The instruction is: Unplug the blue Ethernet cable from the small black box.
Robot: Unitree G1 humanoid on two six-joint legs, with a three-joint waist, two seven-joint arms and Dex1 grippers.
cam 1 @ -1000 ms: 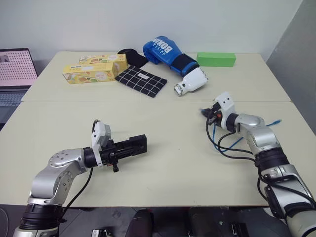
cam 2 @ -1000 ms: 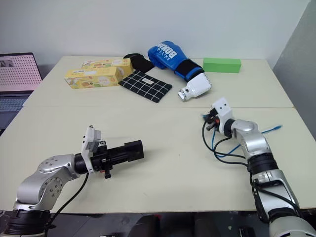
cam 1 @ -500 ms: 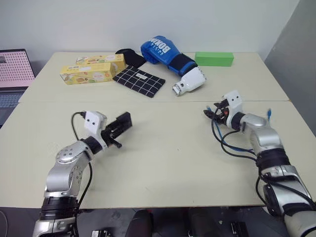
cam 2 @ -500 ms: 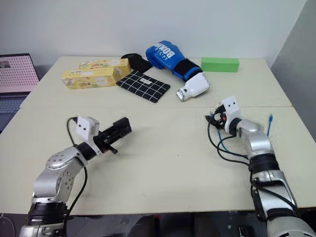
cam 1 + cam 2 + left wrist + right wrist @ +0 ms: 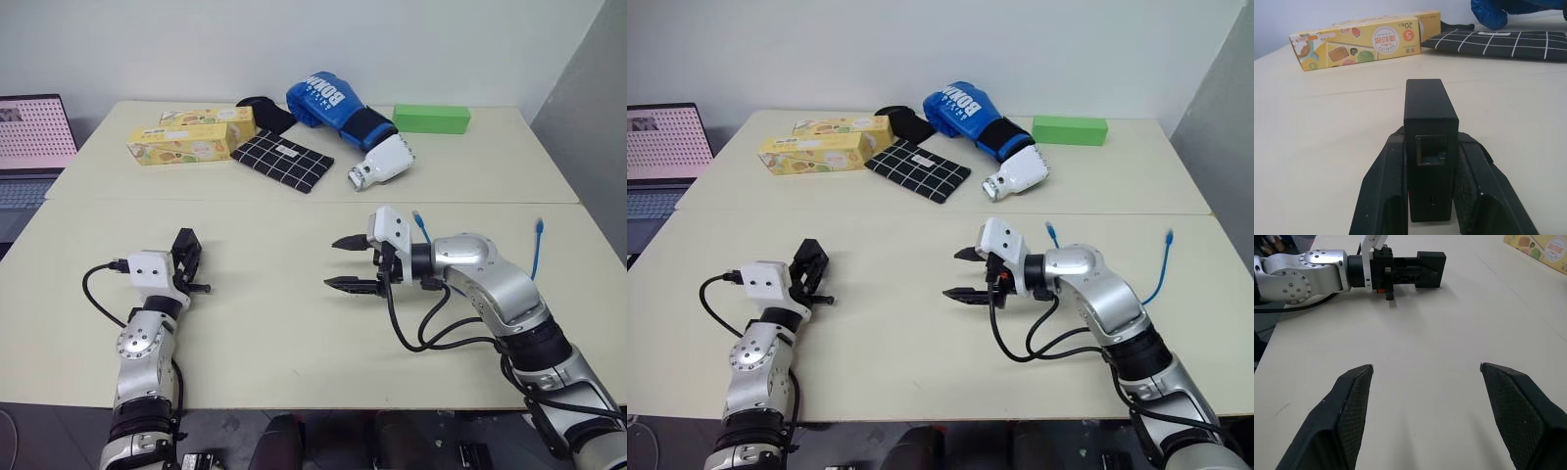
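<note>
Your left gripper [image 5: 1431, 196] was clamped on the small black box [image 5: 1429, 147], holding it just above the table [image 5: 294, 333] at its left front, empty port facing the wrist camera. Your right gripper [image 5: 351, 264] hung mid-table with fingers spread wide, gripping nothing. The blue Ethernet cable [image 5: 535, 250] was off the box, draped at your right arm, both plugs sticking up free.

Left gripper [image 5: 186, 251] low at near left, pointing toward the far side, fingers [image 5: 1385, 191] clamped tight. Right gripper [image 5: 349, 264] mid-scene, pointing left, fingers [image 5: 1352, 401] spread wide, holding nothing.
</note>
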